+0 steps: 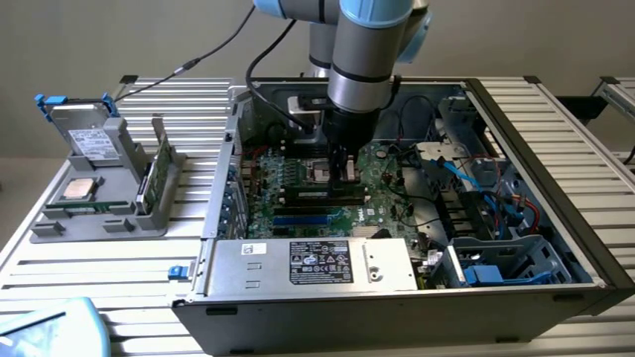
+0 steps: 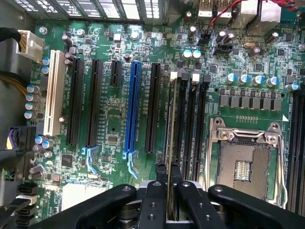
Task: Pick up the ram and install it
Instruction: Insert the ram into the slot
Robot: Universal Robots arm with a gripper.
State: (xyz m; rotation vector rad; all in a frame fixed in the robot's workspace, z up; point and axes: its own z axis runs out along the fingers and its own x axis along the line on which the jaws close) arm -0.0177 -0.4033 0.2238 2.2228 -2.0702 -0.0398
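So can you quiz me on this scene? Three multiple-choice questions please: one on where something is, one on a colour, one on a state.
1. Where is the gripper?
A) Beside the table, over the floor
B) Inside the open computer case, over the motherboard
C) Pointing straight up, away from everything

2. What colour are the tabs on the drive standing in the grey holder?
A) Red
B) Yellow
C) Blue

3. What state is the gripper in?
A) Shut on the ram
B) Wide open and empty
C) Shut on a screwdriver

Answers:
1 B: the exterior view shows the arm reaching down into the case, above the green board.
2 C: blue tabs stick out at the drive's top.
3 A: the wrist view shows the thin stick held edge-on over the memory slots.
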